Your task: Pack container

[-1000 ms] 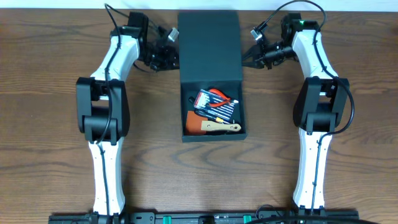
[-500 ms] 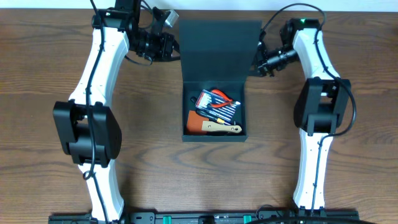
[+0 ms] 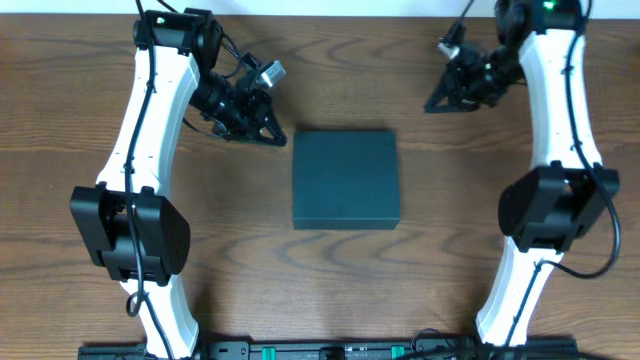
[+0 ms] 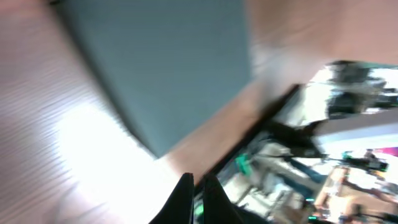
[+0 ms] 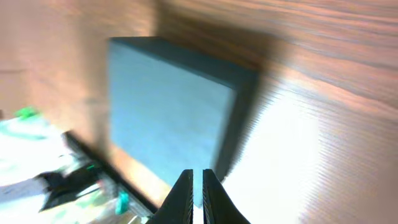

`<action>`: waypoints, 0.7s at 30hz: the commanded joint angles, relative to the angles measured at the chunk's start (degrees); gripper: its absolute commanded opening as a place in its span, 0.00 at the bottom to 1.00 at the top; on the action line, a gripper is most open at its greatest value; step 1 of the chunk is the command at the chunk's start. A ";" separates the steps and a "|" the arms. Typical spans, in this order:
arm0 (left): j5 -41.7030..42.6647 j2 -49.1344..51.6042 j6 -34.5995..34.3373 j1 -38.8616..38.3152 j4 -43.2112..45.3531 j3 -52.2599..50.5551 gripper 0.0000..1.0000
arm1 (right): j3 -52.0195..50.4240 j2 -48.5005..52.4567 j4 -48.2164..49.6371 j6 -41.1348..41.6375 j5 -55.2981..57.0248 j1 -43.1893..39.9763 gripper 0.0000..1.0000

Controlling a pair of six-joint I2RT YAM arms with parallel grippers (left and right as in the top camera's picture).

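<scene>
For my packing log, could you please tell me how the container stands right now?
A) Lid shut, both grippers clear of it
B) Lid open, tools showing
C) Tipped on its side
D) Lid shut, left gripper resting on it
A: in the overhead view the container lies flat with its lid shut and no contents showing. The left gripper and right gripper are both apart from it, beyond its far corners.
</scene>
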 commanded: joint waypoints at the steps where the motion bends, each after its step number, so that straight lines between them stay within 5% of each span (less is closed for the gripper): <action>1: -13.90 -0.66 -2.80 0.39 -1.16 0.66 0.06 | 0.35 -2.23 0.17 5.07 12.17 -0.74 0.06; 9: -33.18 -3.43 -10.23 -1.99 7.21 0.66 0.06 | 0.35 -5.40 3.13 6.97 19.15 3.52 0.01; 21: -36.63 -5.88 -9.55 -13.11 15.52 0.00 0.06 | 0.33 -6.84 5.57 9.55 30.25 19.32 0.01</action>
